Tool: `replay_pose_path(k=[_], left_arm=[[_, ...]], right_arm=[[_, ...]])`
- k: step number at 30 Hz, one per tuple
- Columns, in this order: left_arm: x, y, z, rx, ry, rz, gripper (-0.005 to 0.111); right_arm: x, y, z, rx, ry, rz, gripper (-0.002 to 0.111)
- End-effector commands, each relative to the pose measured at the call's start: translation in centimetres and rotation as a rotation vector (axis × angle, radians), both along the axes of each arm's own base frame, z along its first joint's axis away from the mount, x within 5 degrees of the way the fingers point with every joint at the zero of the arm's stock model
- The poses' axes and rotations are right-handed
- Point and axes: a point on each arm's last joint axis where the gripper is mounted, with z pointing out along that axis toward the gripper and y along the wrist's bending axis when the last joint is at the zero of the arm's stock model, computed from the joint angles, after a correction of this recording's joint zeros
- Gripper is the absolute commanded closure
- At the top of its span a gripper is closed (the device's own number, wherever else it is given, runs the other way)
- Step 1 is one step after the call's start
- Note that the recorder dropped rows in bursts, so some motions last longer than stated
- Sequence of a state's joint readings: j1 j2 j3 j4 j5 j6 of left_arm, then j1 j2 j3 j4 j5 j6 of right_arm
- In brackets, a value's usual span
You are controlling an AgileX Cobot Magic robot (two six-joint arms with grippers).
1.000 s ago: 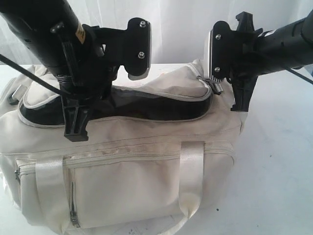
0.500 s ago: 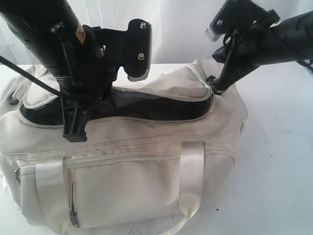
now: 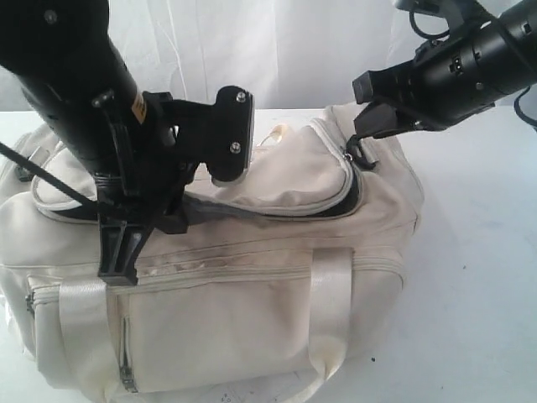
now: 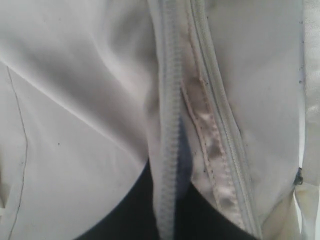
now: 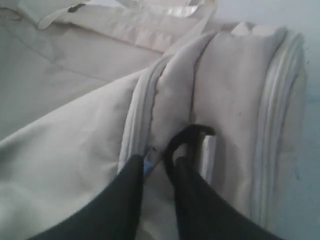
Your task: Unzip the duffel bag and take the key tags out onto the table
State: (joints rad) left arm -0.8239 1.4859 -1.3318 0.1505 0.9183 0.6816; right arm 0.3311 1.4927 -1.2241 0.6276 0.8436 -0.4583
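Left pincer (image 4: 167,172): fingers together, clamped on the grey zipper strip (image 4: 167,125) at the top opening of the duffel bag (image 3: 252,311).
Right pincer (image 5: 157,167): fingers slightly apart; black zipper pull (image 5: 192,131) loops at one fingertip, bag end just beneath.
Duffel bag: under both pincers, resting on the white tabletop (image 3: 478,294) beyond.

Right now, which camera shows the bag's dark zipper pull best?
The right wrist view: the zipper pull is a large dark loop beside the right arm's fingers. The exterior view shows it small, at the duffel bag's end. The left wrist view shows only zipper teeth.
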Motion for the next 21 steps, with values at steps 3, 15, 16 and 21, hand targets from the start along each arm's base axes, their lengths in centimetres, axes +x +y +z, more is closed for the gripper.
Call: replay_pose_path(k=[3,15,16,21], left_arm=[[-0.4,0.0,-1.5,-0.025,0.030,0.004,0.107],[-0.3,-0.1,-1.7,-0.036,0.019,0.003,0.107],[-0.3,-0.1,-1.7,-0.036,0.019,0.003,0.107],[-0.3,-0.1,-1.7,-0.040,0.024,0.004,0.107]], right_arm=[[-0.8,0.2,0.1,0.034,0.112,0.019,0.060],[0.5,1.0,-1.3,0.093,0.168,-0.028,0.059],[0.8,1.1,-1.7,0.095,0.172,-0.037,0.059],[1.5,1.4,-2.2,0.127,0.183,-0.065,0.059]])
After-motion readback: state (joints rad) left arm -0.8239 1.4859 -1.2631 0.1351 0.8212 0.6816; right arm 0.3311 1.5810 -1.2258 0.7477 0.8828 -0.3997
